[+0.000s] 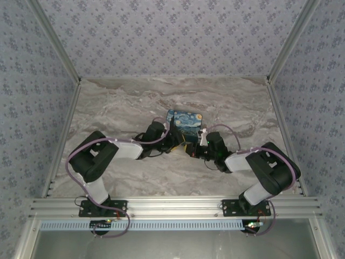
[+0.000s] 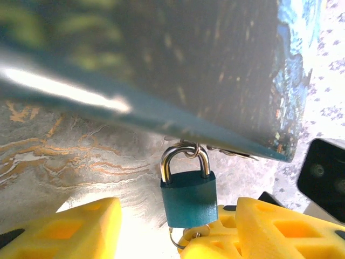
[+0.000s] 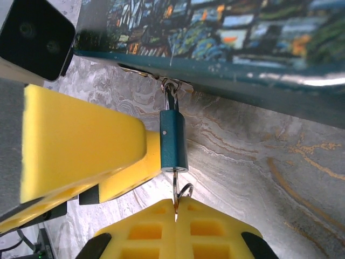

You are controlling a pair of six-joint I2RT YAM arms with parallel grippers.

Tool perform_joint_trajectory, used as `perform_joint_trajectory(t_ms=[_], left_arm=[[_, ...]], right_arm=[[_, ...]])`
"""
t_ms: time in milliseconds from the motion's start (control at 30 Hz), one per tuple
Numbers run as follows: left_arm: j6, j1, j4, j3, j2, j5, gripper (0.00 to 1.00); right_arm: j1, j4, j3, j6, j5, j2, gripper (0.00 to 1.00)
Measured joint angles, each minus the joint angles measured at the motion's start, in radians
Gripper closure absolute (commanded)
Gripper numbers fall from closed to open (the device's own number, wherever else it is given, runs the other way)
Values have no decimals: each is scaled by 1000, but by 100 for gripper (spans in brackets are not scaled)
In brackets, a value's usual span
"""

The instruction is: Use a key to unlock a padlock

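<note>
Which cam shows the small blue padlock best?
Left wrist: the small blue padlock with silvery shackle faces it squarely, hanging from the painted box. Right wrist sees the padlock edge-on, thin metal key below. Top external: too small to tell.

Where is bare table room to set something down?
Bare marble: between the painted box and the back wall, and outside each arm toward side walls. Crowded: left gripper and right gripper, holding the key, at the padlock.

light: bright, even | glare: box [image 2: 161, 59] edge | blur: box close-up, left wrist
</note>
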Motion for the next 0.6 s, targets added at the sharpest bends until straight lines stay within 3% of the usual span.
perform_joint_trajectory(t_ms=[267,600], left_arm=[[-114,0,129,-79,-8,-23,47],[-248,-2,318,-97,56,-20,60]], right_arm=[[0,0,0,84,-7,0,100],[0,21,1,168,-7,0,100]])
